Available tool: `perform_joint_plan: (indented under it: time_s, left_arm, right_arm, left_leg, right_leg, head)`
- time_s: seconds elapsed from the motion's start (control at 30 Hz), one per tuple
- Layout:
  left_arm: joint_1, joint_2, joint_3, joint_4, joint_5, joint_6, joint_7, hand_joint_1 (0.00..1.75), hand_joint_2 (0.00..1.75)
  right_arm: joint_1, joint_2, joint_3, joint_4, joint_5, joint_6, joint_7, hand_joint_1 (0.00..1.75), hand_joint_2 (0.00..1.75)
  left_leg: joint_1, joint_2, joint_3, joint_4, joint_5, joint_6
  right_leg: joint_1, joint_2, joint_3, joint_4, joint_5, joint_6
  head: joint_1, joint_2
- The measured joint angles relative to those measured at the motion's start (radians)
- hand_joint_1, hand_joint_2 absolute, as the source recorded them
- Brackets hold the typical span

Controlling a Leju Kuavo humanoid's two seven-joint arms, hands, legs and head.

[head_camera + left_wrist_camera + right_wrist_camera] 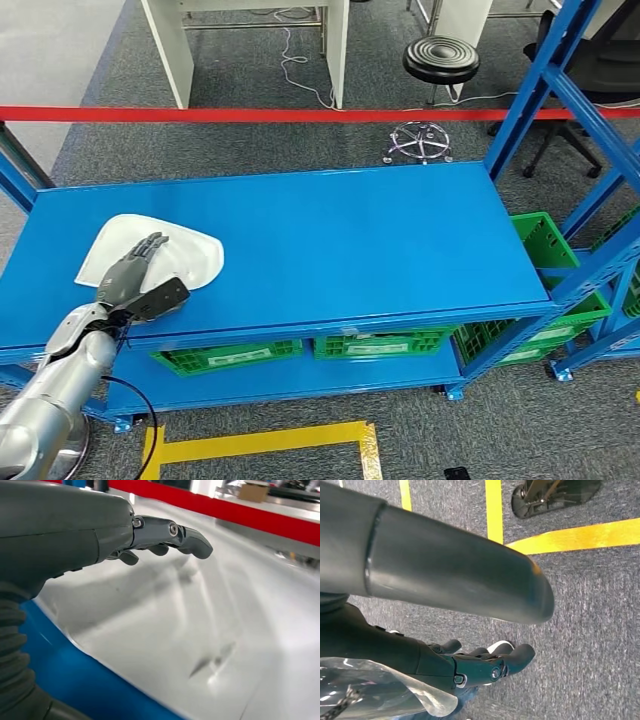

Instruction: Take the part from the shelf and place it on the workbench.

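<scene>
The part, a flat white rounded piece, lies on the left end of the blue shelf top. My left hand reaches over its near edge with fingers stretched forward and thumb held out to the side, gripping nothing. In the left wrist view the fingers hover just above the white part, casting a shadow on it, with the blue shelf beneath. My right hand hangs over grey carpet, fingers loosely extended and holding nothing.
Green crates sit on the lower shelf, and more green crates fill the rack at right. Blue uprights rise at the right end. A red barrier tape and a black stool lie behind. Yellow floor tape marks the front.
</scene>
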Motion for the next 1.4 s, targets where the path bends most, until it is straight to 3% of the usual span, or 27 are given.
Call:
perform_joint_plan:
  time_s: [0.2,0.57,0.6,0.7,0.73,1.03,1.4]
  left_arm:
    - [0.000,-0.007,-0.014,-0.004,-0.018,0.081,0.069,0.00,1.75]
    - [0.010,-0.010,-0.020,-0.008,-0.022,0.162,0.075,0.00,1.75]
    - [0.011,-0.010,-0.021,-0.009,-0.025,0.165,0.078,0.10,1.75]
    - [0.011,-0.010,-0.022,-0.009,-0.039,0.172,0.103,1.40,1.75]
    - [0.011,-0.010,-0.023,-0.009,-0.044,0.171,0.115,1.75,1.75]
    - [0.011,-0.010,-0.036,-0.009,-0.087,0.147,0.177,1.75,1.75]
    - [0.006,-0.005,-0.038,-0.011,-0.065,0.167,0.119,1.75,1.75]
  right_arm:
    - [0.000,0.000,0.000,0.000,0.005,0.002,0.010,0.00,0.00]
    - [0.001,0.001,0.001,0.000,0.015,0.007,0.017,0.00,0.00]
    - [0.001,0.001,0.001,0.000,0.015,0.007,0.017,0.00,0.00]
    - [0.001,0.001,0.002,0.000,0.015,0.007,0.016,0.00,0.00]
    - [0.001,0.001,0.002,0.000,0.015,0.007,0.015,0.00,0.00]
    - [0.000,0.001,0.003,0.000,0.015,0.009,0.009,0.00,0.00]
    - [0.000,0.001,0.004,0.000,0.020,0.011,0.002,0.00,0.00]
  left_leg:
    - [0.001,0.000,0.001,0.000,0.001,0.001]
    - [0.002,0.000,0.001,0.000,0.001,0.001]
    - [0.002,0.000,0.001,0.000,0.001,0.001]
    - [0.002,0.000,0.001,0.000,0.001,0.001]
    - [0.002,0.000,0.001,0.000,0.001,0.001]
    - [0.002,0.000,0.001,0.000,0.001,0.001]
    - [0.002,0.000,0.001,-0.001,0.001,0.001]
  right_leg:
    - [0.001,0.000,0.000,0.000,0.000,0.000]
    - [0.002,0.000,0.000,0.002,0.000,0.000]
    - [0.002,0.000,0.000,0.002,0.000,0.000]
    - [0.002,0.000,0.000,0.002,0.000,0.000]
    - [0.002,0.000,0.000,0.002,0.000,0.000]
    - [0.002,0.000,0.000,0.002,0.000,0.000]
    - [0.002,0.000,0.000,0.002,0.000,0.000]
  head:
    - [0.000,0.000]
    - [0.000,0.000]
    - [0.000,0.000]
    - [0.000,0.000]
    - [0.000,0.000]
    - [0.000,0.000]
    - [0.000,0.000]
